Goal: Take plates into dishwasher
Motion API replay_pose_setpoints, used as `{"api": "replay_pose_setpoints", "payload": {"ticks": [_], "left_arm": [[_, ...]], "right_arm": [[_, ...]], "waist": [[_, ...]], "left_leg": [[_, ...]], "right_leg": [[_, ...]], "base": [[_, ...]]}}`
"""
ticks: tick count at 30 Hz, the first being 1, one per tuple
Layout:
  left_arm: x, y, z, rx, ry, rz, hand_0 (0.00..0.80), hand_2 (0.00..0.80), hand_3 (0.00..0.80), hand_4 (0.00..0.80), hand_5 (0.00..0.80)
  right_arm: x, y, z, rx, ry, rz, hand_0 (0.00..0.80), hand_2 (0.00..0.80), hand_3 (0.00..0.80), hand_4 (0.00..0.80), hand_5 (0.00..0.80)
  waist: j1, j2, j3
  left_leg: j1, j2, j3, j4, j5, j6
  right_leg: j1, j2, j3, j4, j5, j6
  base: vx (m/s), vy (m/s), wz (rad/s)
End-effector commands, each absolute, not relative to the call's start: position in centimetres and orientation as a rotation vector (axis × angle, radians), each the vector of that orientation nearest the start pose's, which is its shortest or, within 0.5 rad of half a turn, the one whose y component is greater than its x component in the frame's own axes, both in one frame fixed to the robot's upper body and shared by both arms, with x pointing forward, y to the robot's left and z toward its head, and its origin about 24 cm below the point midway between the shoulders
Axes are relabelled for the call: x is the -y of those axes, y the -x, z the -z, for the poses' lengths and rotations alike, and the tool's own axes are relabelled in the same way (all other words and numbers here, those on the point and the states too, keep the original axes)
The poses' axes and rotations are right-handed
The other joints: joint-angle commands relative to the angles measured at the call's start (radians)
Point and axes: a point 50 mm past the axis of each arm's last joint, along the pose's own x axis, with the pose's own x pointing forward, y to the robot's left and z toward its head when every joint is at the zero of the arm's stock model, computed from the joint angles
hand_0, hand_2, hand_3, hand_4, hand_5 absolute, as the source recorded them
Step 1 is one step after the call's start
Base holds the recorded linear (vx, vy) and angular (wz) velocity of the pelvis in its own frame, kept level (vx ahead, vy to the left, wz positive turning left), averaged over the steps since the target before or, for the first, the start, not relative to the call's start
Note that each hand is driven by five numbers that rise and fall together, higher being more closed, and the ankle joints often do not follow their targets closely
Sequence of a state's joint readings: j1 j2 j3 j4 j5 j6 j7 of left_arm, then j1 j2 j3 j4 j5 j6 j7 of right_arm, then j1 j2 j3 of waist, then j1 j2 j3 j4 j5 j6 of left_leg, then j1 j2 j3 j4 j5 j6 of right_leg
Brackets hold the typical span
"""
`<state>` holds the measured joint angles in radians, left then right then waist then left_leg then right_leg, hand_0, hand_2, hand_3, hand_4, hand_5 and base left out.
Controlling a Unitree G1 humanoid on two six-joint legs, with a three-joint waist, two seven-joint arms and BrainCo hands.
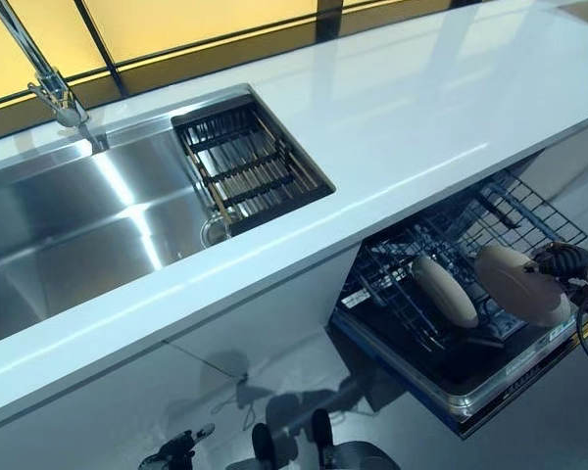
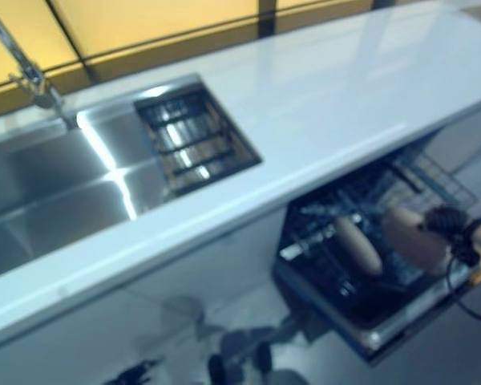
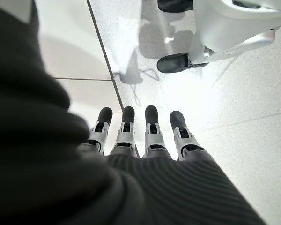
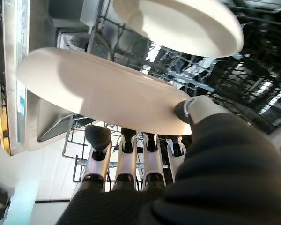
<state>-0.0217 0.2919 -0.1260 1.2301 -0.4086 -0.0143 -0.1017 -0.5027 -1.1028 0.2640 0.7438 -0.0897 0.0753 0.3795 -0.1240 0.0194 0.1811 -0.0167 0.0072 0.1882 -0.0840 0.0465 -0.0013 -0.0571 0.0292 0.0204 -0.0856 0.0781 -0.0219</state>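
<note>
Below the white counter (image 1: 412, 117), lower right: pulled-out dishwasher rack (image 1: 441, 284), dark wire, tines upright.

Item 1: cream plate (image 1: 517, 284), round, shallow. Held on edge over the front part of the rack by the right hand (image 1: 566, 262). In the right wrist view the thumb (image 4: 189, 110) lies on one face at the rim and the fingers (image 4: 126, 154) run under the other face, so the plate (image 4: 103, 91) is pinched at its edge. Not yet seated between tines.

Item 2: second cream plate (image 1: 445, 290), already standing on edge in the rack, just beside the held one; seen in the right wrist view beyond it (image 4: 182, 26).

Item 3: left hand (image 3: 140, 136), hanging low over the pale floor (image 3: 234, 126), fingers straight and spread, holding nothing. Idle.

Item 4: stainless sink (image 1: 69, 225) with tap (image 1: 41, 73) and a dark drain basket (image 1: 245, 162) at its right end. No plates visible there or on the counter.

Handling, as judged: the plate is likely ceramic, rigid, moderately heavy, glazed and slippery, and liable to chip against wire or its neighbour. Rim grip suits it; best kept vertical and lowered into a free slot clear of the seated plate.
</note>
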Motion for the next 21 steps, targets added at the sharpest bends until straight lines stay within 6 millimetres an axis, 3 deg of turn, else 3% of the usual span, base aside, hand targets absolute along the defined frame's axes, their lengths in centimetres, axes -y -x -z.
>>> {"api": "replay_pose_setpoints", "payload": {"ticks": [1,9,21], "left_arm": [[-26.0,-10.9,14.9,-1.118,0.068,-0.233,0.0,0.0,0.0,0.0,0.0],[-24.7,-12.1,14.9,-1.092,0.085,-0.186,0.0,0.0,0.0,0.0,0.0],[-23.8,-13.2,14.7,-1.067,0.109,-0.15,0.0,0.0,0.0,0.0,0.0]], "right_arm": [[39.7,-29.6,-14.5,-0.523,1.144,0.099,0.8,0.8,0.8,0.8,0.8],[39.8,-30.2,-15.4,-0.482,1.326,0.197,0.8,0.8,0.8,0.8,0.8],[39.1,-31.1,-16.4,-0.414,1.335,0.231,0.8,0.8,0.8,0.8,0.8]], "waist": [[0.007,-0.037,-0.022],[0.005,0.007,0.01],[0.004,0.058,0.034]], "left_leg": [[0.022,0.026,-0.04,-0.003,-0.036,-0.035],[0.001,0.014,-0.042,-0.003,-0.029,-0.038],[-0.02,-0.001,-0.045,-0.003,-0.022,-0.043]], "right_leg": [[-0.039,-0.098,-0.004,-0.002,0.052,0.122],[-0.063,-0.11,-0.006,-0.002,0.056,0.123],[-0.086,-0.122,-0.013,-0.002,0.056,0.122]], "base": [[-0.042,0.02,0.01],[-0.028,0.007,0.01],[-0.032,0.013,0.02]]}}
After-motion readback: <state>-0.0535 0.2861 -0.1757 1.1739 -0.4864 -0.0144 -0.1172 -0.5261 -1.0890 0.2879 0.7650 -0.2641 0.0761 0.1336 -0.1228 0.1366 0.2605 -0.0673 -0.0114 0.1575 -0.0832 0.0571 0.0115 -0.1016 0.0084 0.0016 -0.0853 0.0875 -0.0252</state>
